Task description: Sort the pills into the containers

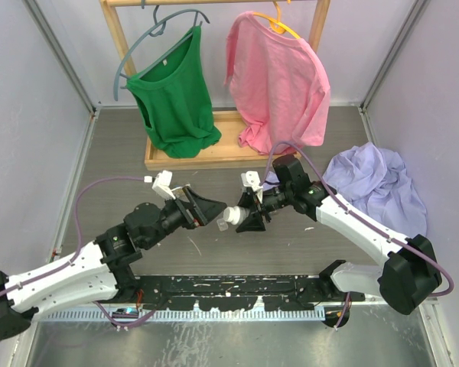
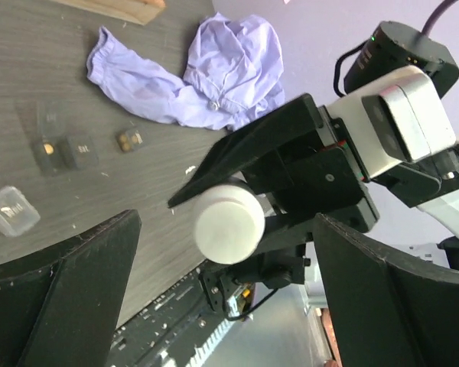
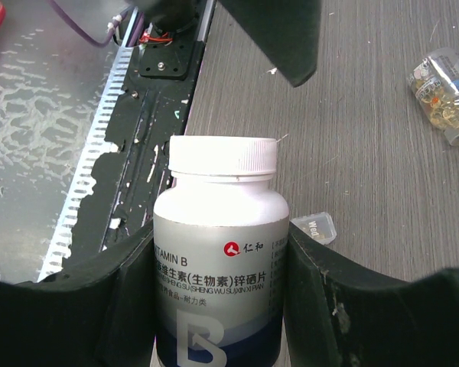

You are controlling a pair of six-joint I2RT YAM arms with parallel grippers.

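Observation:
My right gripper is shut on a white Vitamin B pill bottle and holds it sideways above the table, white cap towards the left arm. My left gripper is open, its jaws wide apart just in front of the cap and not touching it. Tiny containers lie on the table in the left wrist view: dark squarish tubs and a clear tub. The same clear tub, marked "Wed", shows behind the right finger.
A clear bottle of yellow capsules lies on the table. A crumpled lilac shirt lies at the right. A wooden rack holds a green shirt and a pink shirt at the back.

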